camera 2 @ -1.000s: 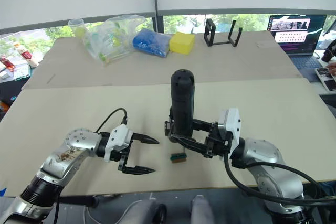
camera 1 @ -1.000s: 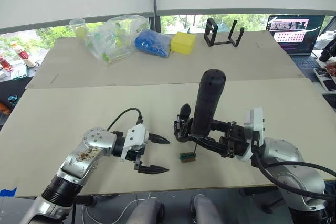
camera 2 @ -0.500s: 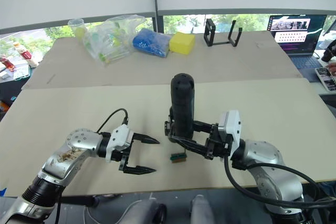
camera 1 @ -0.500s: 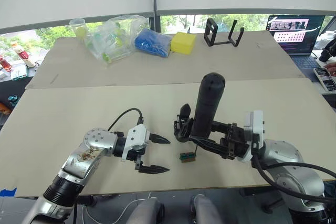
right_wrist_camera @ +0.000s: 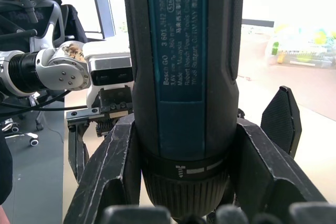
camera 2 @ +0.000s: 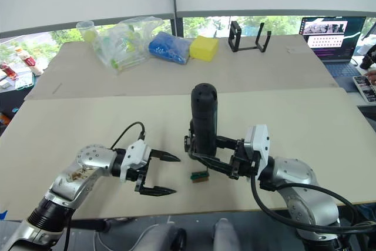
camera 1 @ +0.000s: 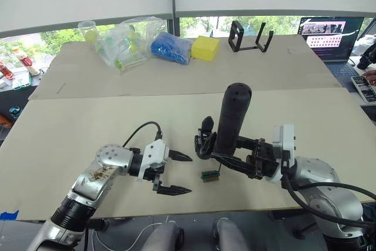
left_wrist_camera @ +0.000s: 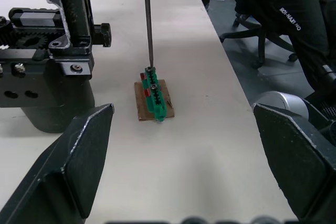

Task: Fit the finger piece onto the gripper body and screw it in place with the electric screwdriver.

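We see two tan tables: the near table (camera 1: pixel 70 127) carries the work, and the far table (camera 1: pixel 282 66) behind it carries the clutter. On the far table a clear plastic bag (camera 1: pixel 126 42) holds what look like small clear containers with yellow and green bits; we cannot tell more. Beside it lie a blue bundle (camera 1: pixel 170 48) and a yellow block (camera 1: pixel 205 47), then a black stand (camera 1: pixel 249 36). A laptop (camera 1: pixel 329 36) sits at the far right corner.

On the near table, the right gripper (camera 1: pixel 226 157) is clamped around the electric screwdriver (camera 1: pixel 233 119), which stands upright, rounded end up. Its thin metal bit (left_wrist_camera: pixel 147 19) comes straight down onto a small green block (left_wrist_camera: pixel 155 99), and the tip touches the block's top. The block rests on a scrap of brown card, close to the table's front edge.

The gripper body (camera 1: pixel 204 139) stands on the table just behind the screwdriver, on its left side, with a pointed black finger sticking up. We cannot make out the finger piece as a separate part.

The left gripper (camera 1: pixel 173 173) hovers just left of the green block with its two black fingers spread wide and nothing between them. Bare tabletop lies open to its left and behind it. In the left wrist view, the table edge runs just beyond the block, with a chair and a seated person's legs past it.
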